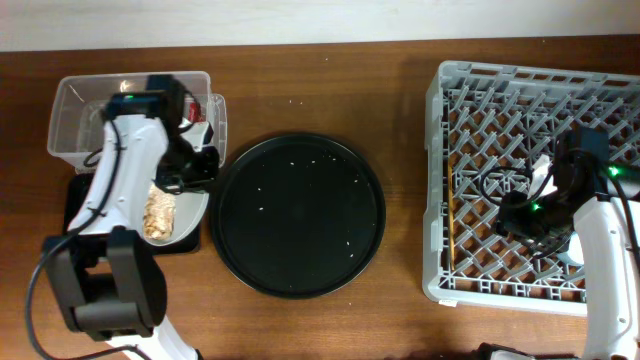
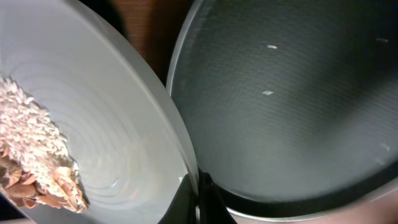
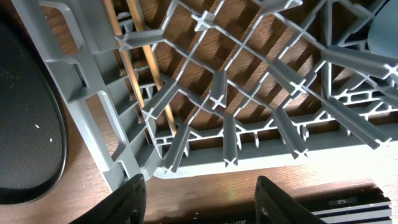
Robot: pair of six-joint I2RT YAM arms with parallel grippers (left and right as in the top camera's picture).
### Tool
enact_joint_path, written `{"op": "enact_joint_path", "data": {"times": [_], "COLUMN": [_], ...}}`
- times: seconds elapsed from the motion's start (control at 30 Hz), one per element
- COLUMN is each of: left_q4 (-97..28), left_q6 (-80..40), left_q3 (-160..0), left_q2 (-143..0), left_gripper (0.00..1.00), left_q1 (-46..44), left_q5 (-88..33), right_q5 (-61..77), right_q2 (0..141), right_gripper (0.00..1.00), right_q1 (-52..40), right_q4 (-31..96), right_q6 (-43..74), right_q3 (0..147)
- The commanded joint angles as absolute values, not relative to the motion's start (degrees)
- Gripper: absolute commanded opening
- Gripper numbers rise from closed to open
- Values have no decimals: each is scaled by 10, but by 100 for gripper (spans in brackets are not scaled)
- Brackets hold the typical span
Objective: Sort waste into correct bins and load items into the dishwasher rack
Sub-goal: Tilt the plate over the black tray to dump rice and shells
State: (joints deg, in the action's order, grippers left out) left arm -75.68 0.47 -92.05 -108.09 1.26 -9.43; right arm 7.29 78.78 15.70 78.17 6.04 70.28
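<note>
Two end effectors | left end effector (image 2: 198, 194) pinching plate (image 2: 124, 118) rim; food scraps (image 2: 37, 149) on plate's opposite side; plate over black bin (image 1: 78, 195) | right end effector (image 3: 202, 198) spread above rack (image 3: 249, 93) corner; chopsticks (image 3: 140, 56) inside rack, untouched.

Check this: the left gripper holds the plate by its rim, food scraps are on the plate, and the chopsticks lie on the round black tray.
One part is wrong: the chopsticks lie in the rack, not on the round black tray; the right wrist view shows it. The rest stands: the left gripper holds the plate by its rim, with food scraps on it.
</note>
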Motion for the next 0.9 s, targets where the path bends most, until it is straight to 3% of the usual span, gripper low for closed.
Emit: {"op": "enact_joint_path", "data": {"times": [0.0,0.23,0.43,0.73,0.8,0.83,0.87], "left_q4": [-774,-861,-873,-893,-935,-946,-920], "left_q6": [128,271,271,284,310,381,360], "left_q3": [-919,-919,-919,-919,-919,-919,-919], "left_q2": [-1067,-1067,-1067,-1065,-1063,-1060,-1061], "left_gripper": [1,0,0,0,0,0,0], "left_q1": [80,221,334,362,362,362,362], "left_q5": [-276,-519,-574,-608,-634,-654,-635], "right_q5": [60,58,58,55,55,55,55], "right_q2": [779,779,779,779,779,779,779], "right_gripper": [56,56,56,56,56,56,56], "right_q1": [154,154,154,154,154,154,154], "right_q4": [784,784,784,784,784,784,781], "right_q6": [62,62,62,62,62,62,62], "right_q3": [702,702,702,702,702,702,702]}}
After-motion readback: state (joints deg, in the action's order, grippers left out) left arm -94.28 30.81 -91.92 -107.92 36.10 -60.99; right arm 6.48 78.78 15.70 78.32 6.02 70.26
